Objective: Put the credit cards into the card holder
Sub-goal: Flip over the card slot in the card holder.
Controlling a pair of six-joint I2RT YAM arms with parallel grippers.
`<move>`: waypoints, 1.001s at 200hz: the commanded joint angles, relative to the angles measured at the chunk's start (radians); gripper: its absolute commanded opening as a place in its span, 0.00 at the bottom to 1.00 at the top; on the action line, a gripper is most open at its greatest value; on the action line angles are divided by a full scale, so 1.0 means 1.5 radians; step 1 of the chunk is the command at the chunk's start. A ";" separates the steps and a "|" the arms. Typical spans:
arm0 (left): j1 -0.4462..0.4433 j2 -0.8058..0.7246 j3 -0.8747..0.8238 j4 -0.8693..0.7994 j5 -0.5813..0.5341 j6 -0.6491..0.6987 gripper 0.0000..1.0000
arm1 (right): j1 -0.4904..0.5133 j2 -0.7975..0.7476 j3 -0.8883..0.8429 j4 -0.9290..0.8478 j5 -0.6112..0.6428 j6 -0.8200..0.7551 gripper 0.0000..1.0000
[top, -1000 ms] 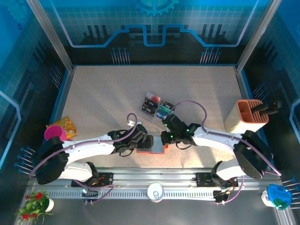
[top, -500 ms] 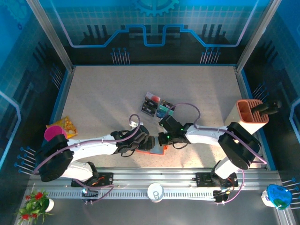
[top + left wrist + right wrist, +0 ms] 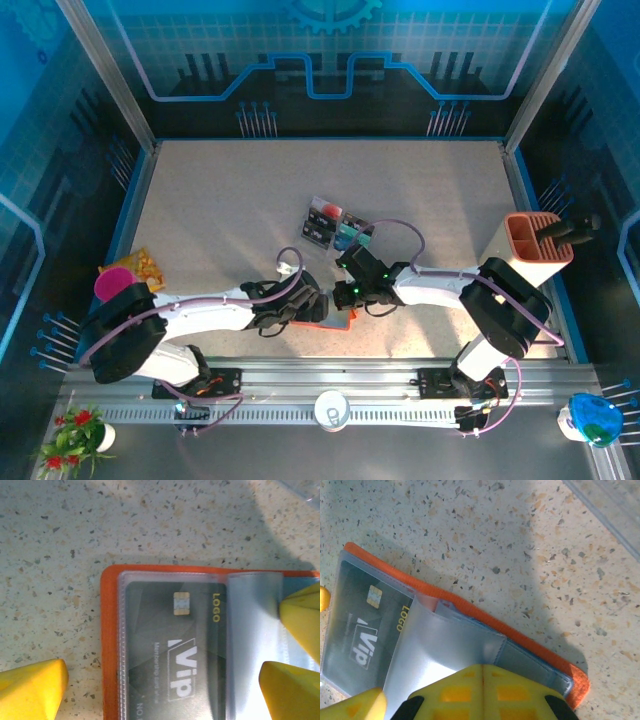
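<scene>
The orange card holder [image 3: 109, 645] lies open on the speckled table, near the front between both arms [image 3: 312, 322]. A black VIP credit card [image 3: 172, 645] sits in its clear left pocket [image 3: 362, 625]. My left gripper [image 3: 160, 690] is open, one yellow finger left of the holder and the other over its clear middle sleeve. My right gripper [image 3: 482, 677] is shut, and its tips rest on the clear sleeve [image 3: 445, 645] over the grey-blue pockets [image 3: 530, 662]. More credit cards [image 3: 347, 235] stand in the clear tray [image 3: 311, 215] just behind the grippers.
A tall beige-and-orange box [image 3: 528, 250] holding a black tool stands at the right. A pink item with a snack bag [image 3: 122, 278] lies at the left edge. A cup [image 3: 331, 408] sits on the front rail.
My right gripper has shifted a little left over the holder and my left gripper has moved lower, so they now cover more of the holder from above.
</scene>
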 commanded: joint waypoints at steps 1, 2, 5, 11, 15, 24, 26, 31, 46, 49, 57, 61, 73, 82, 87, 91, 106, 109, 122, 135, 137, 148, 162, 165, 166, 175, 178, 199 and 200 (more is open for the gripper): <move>-0.005 0.019 -0.014 -0.004 -0.019 0.014 0.97 | -0.006 -0.006 0.007 -0.020 -0.008 0.008 0.01; -0.005 0.019 -0.015 -0.005 -0.019 0.014 0.97 | -0.006 -0.008 0.007 -0.021 -0.007 0.008 0.01; -0.006 0.019 -0.016 -0.004 -0.018 0.014 0.97 | -0.006 -0.010 0.007 -0.021 -0.006 0.008 0.01; -0.007 0.020 -0.018 -0.002 -0.018 0.014 0.95 | -0.006 -0.015 0.005 -0.023 -0.006 0.008 0.01; -0.007 0.020 -0.020 0.001 -0.018 0.014 0.95 | -0.006 -0.020 0.005 -0.024 -0.005 0.009 0.02; -0.007 0.021 -0.024 0.006 -0.018 0.014 0.93 | -0.006 -0.028 0.004 -0.027 -0.003 0.010 0.02; -0.007 0.021 -0.025 0.007 -0.017 0.014 0.93 | -0.006 -0.031 0.004 -0.029 -0.003 0.010 0.03; -0.007 0.022 -0.026 0.009 -0.016 0.013 0.92 | -0.006 -0.037 0.002 -0.029 -0.002 0.011 0.04; -0.008 0.024 -0.030 0.014 -0.015 0.010 0.90 | -0.006 -0.056 -0.005 -0.030 0.006 0.015 0.10; -0.008 0.024 -0.031 0.016 -0.016 0.009 0.90 | -0.006 -0.059 -0.006 -0.030 0.007 0.016 0.13; -0.008 0.023 -0.035 0.020 -0.014 0.007 0.89 | -0.007 -0.066 -0.012 -0.029 0.011 0.020 0.18; -0.009 0.023 -0.038 0.024 -0.013 0.005 0.89 | -0.008 -0.069 -0.013 -0.029 0.013 0.023 0.20; -0.009 0.023 -0.042 0.029 -0.012 0.005 0.88 | -0.007 -0.073 -0.019 -0.023 0.014 0.027 0.24; -0.009 0.026 -0.041 0.029 -0.012 0.005 0.87 | -0.008 -0.072 -0.020 -0.021 0.013 0.030 0.24; -0.009 0.025 -0.041 0.028 -0.012 0.006 0.87 | -0.007 -0.070 -0.021 -0.019 0.012 0.032 0.25; -0.009 0.026 -0.041 0.029 -0.012 0.005 0.86 | -0.007 -0.068 -0.021 -0.016 0.011 0.033 0.26; -0.009 0.024 -0.044 0.033 -0.012 0.005 0.86 | -0.008 -0.057 -0.020 -0.008 0.004 0.036 0.27; -0.009 0.024 -0.044 0.033 -0.012 0.004 0.86 | -0.008 -0.054 -0.019 -0.007 0.003 0.038 0.27; -0.009 0.024 -0.044 0.033 -0.012 0.004 0.86 | -0.007 -0.043 -0.019 0.002 -0.002 0.042 0.29; -0.009 0.023 -0.044 0.034 -0.012 0.003 0.87 | -0.008 -0.035 -0.020 0.013 -0.008 0.047 0.31; -0.009 0.022 -0.044 0.034 -0.012 0.003 0.87 | -0.007 -0.034 -0.020 0.014 -0.009 0.048 0.32; -0.009 0.020 -0.044 0.033 -0.012 0.002 0.87 | -0.008 -0.029 -0.018 0.022 -0.017 0.050 0.33; -0.009 0.017 -0.044 0.034 -0.012 0.002 0.88 | -0.008 -0.024 -0.018 0.030 -0.027 0.054 0.33; -0.008 0.016 -0.044 0.034 -0.012 0.001 0.88 | -0.008 -0.024 -0.017 0.032 -0.029 0.054 0.34; -0.009 0.016 -0.044 0.034 -0.012 0.001 0.88 | -0.007 -0.024 -0.017 0.033 -0.030 0.055 0.34; -0.009 0.014 -0.044 0.035 -0.012 0.002 0.88 | -0.007 -0.023 -0.016 0.038 -0.039 0.058 0.34; -0.009 0.013 -0.044 0.035 -0.012 0.002 0.89 | -0.007 -0.023 -0.016 0.040 -0.042 0.060 0.34; -0.009 0.007 -0.044 0.036 -0.013 0.000 0.89 | -0.008 -0.024 -0.014 0.056 -0.059 0.069 0.34; -0.009 0.006 -0.045 0.037 -0.012 0.000 0.89 | -0.008 -0.024 -0.014 0.056 -0.060 0.069 0.34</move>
